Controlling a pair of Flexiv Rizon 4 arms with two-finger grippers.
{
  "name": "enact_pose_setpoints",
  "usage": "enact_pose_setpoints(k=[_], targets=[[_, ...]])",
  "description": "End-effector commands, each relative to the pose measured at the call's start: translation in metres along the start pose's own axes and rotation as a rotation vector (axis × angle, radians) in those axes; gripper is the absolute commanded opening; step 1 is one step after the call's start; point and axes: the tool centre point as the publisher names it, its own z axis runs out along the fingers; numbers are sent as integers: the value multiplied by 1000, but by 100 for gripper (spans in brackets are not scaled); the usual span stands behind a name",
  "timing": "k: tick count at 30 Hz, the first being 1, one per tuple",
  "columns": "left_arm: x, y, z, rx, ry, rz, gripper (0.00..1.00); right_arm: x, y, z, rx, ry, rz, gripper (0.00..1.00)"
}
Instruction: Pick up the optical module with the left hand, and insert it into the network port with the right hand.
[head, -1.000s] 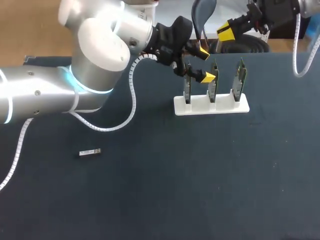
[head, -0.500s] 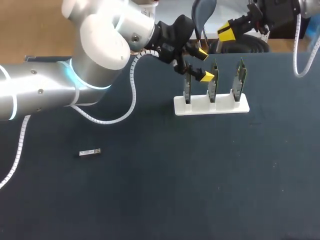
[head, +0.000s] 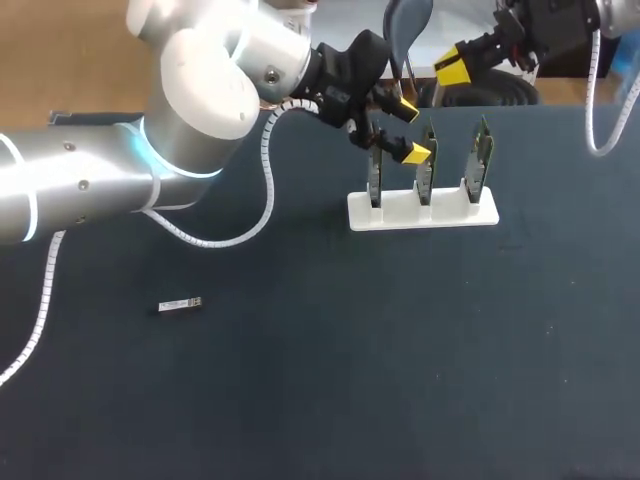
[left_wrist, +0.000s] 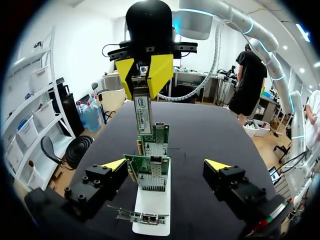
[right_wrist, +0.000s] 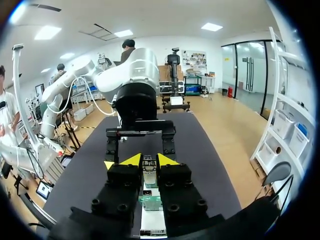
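My left tool (head: 410, 130) hangs spread wide beside the network cards (head: 481, 162) in the white rack (head: 400, 213). My right tool (right_wrist: 148, 161) pinches an optical module (left_wrist: 143, 114), upright above them.

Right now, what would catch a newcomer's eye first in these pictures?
The big silver left arm stretches over the table, its open left hand beside a white stand of three circuit boards. Facing it, the right hand grips a small module above the boards; another module lies alone on the table nearer the front.

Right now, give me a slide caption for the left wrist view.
Right pincer holds an optical module above the network cards; left pincer open facing them.
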Motion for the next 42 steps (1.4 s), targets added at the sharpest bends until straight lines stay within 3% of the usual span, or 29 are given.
enact_pose_setpoints(k=[1,16,42], targets=[[-1,2,1,4,6,-1,100,2,2,2,-1,5,-3,0],[-1,2,1,4,6,-1,100,23,4,14,-22,83,-14,0],[-1,2,1,4,6,-1,100,33,-6,26,-50,127,-24,0]])
